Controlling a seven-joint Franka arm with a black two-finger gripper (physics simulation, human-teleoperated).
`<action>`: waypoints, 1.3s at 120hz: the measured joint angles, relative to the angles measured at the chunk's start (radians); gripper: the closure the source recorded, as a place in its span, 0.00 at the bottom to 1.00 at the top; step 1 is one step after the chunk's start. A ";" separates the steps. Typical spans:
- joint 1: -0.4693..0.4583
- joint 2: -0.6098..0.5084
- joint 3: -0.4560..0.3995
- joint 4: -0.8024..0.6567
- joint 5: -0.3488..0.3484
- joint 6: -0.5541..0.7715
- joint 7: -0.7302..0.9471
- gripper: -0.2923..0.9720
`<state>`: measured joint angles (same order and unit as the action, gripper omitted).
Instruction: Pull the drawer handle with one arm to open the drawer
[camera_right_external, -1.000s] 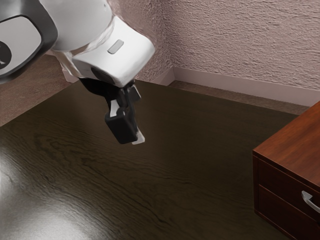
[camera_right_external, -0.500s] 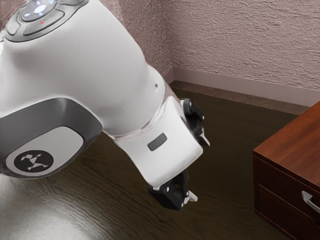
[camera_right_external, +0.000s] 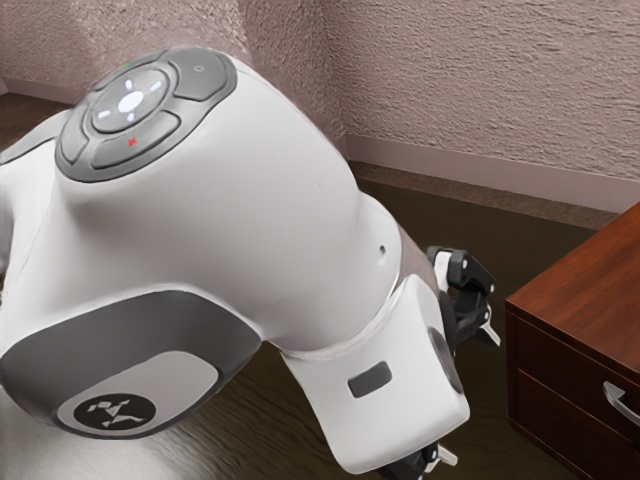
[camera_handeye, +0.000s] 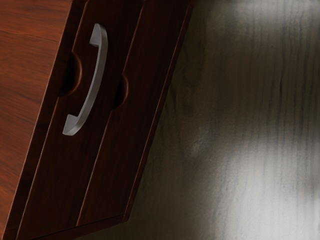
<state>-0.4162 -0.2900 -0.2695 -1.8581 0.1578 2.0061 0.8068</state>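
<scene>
My big white arm (camera_right_external: 200, 280) is sitting nearest, and it is hiding most of my gripper (camera_right_external: 432, 460), so I cannot tell if it is wide or narrow. Past it, I am seeing nothing on the dark table (camera_right_external: 500, 225) to block my way. On the right, the brown cabinet (camera_right_external: 585, 290) is standing with its drawer (camera_handeye: 95, 160) looking shut. The silver handle (camera_handeye: 89, 82) is curving out from the drawer front. I am guessing it is hard and smooth, maybe slippery, so I am planning to grab its middle and pull straight. The bumpy pink wall (camera_right_external: 480, 80) is standing far behind.
</scene>
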 joint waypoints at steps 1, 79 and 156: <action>-0.001 0.000 -0.001 -0.001 0.000 0.001 0.001 0.23; -0.011 0.055 -0.089 0.002 0.049 0.056 0.053 0.23; -0.015 0.207 -0.139 0.119 0.105 0.068 0.071 0.23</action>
<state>-0.4313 -0.0829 -0.4082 -1.7391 0.2626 2.0745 0.8781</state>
